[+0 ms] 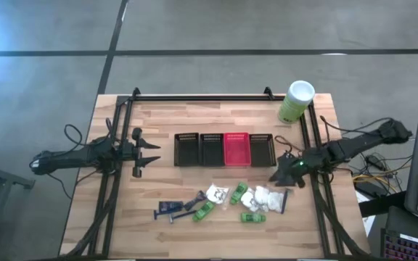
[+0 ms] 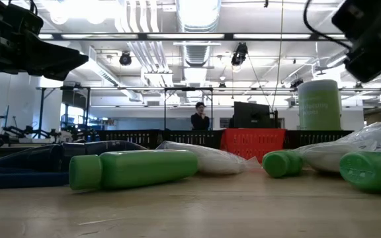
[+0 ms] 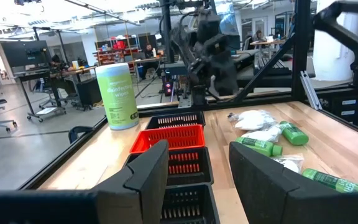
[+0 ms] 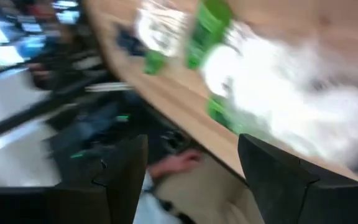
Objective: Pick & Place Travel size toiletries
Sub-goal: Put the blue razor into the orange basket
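Left gripper [image 1: 151, 153]: you have it at the left of the high view, level with the row of baskets and well apart from them; its jaws stand wide and hold nothing (the left wrist view shows the two dark fingers [image 3: 145, 177] with a broad gap).

Right gripper [image 1: 276, 176]: you see it right of centre, just right of the basket row and just above the right end of the toiletries; its jaws stand wide and empty, and its wrist view looks down on the packets and bottles, much smeared.

Travel size toiletries [image 1: 227, 203]: you find them scattered on the wooden surface [image 1: 122, 210] in the lower middle of the high view, below the baskets.

Green bottles [image 1: 203, 211]: several lie on their sides among the packets; in the low view one lies across the left foreground.

White packets [image 1: 217, 193]: crumpled, mixed in with the bottles, toward the right of the cluster.

Dark razor sticks [image 1: 170, 209]: at the left end of the cluster, lying flat.

Baskets: three black ones [image 1: 187, 148] and a red one [image 1: 236, 149] sit side by side in a row at centre.

Pale-green canister [image 1: 295, 101]: upright, white lid, upper right corner of the surface.

Person [image 2: 199, 118]: stands far back in the room in the low view.
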